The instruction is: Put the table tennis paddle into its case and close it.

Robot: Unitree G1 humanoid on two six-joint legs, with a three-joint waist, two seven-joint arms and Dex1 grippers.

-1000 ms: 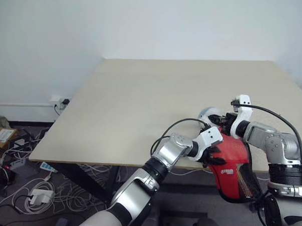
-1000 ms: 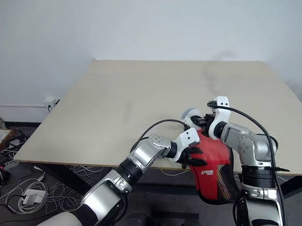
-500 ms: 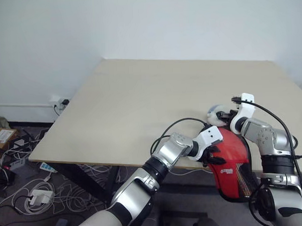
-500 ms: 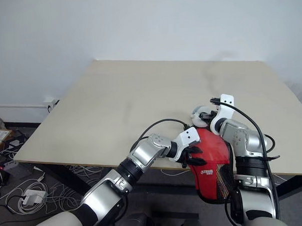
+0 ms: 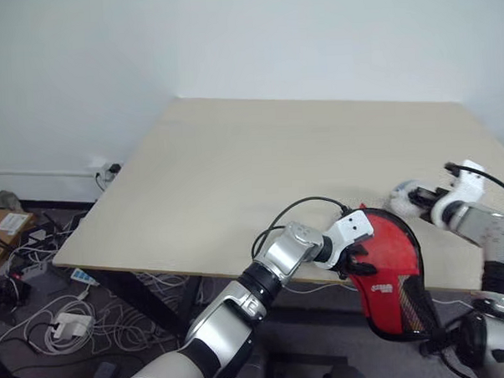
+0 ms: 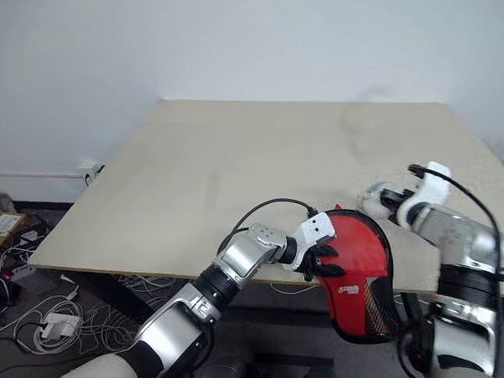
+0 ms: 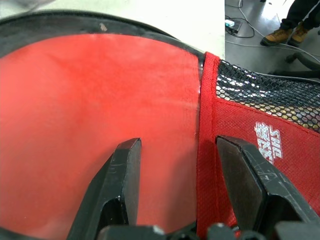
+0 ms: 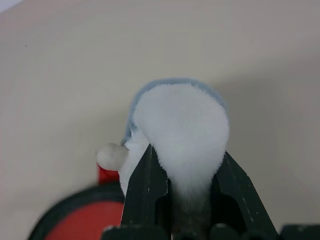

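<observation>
— Beige table point(image 5: 259, 163) runs bare toward the white wall; where is the case point(image 5: 394, 271)?
— Lower right, overhanging the near edge, the left gripper point(image 7: 192, 165) resting on its face. Its contents are hidden.
— And the right gripper point(image 8: 182, 182)?
— Pinched on a white fluffy lump point(image 8: 180, 127), far right.

Silver metal shells cover the left arm point(image 5: 272, 268), ringed with black bands at the joints, and a lighter grey-white casing shows nearer the shoulder. A black cable point(image 5: 291, 212) loops off the forearm and curves over to a white block at the wrist. The left gripper point(image 7: 175, 195) has two black fingers point(image 7: 125, 185), flat and wedge-shaped, scuffed pale along their edges. The right arm point(image 6: 455, 239) is silver too, with black collars, a white bracket at the wrist and a black cable arcing from it. The right gripper point(image 8: 180, 185) carries matching black angular fingers.
</observation>
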